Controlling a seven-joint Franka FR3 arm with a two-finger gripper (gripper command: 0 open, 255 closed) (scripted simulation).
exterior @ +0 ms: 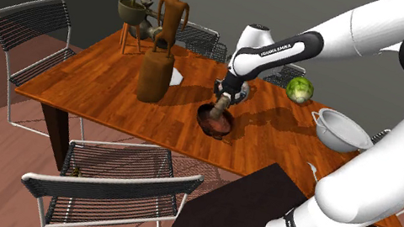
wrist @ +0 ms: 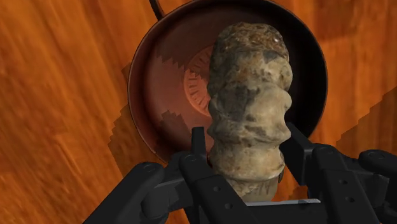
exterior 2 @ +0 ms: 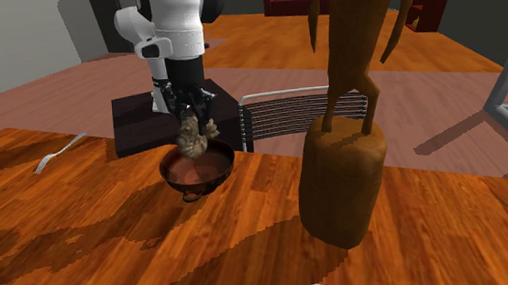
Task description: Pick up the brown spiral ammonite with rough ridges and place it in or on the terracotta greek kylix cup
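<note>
**Item 1: gripper** (wrist: 247, 145). Black, two fingers. Clamped on the fossil, one finger (wrist: 198, 149) pressed to each side of it. It points down over the cup, near the middle of the table.

**Item 2: fossil** (wrist: 251, 95). Brown and tan, rough, with lumpy ridges. It is held on edge between the fingers, directly above the bowl of the cup. In the second exterior view its lower end sits about level with the rim. Whether it touches the cup cannot be told.

**Item 3: cup** (wrist: 162, 83). Shallow, reddish-brown, dark-rimmed, with a round pattern at the centre of the bowl and a small side handle. It stands upright on the table.

**Item 4: table** (exterior: 111, 88). Orange-brown wood.

**Item 5: statue** (exterior: 170, 17). Tall brown figure on a thick round base, beside the cup on the shoulder view's left.

**Item 6: other things.** Potted plant (exterior: 133, 9) behind the statue; green leafy ball (exterior: 299, 89) and pale bowl (exterior: 341, 130) on the shoulder view's right; fork (exterior 2: 58, 152) on the table; wire chair (exterior: 119, 183) at the near edge.
</note>
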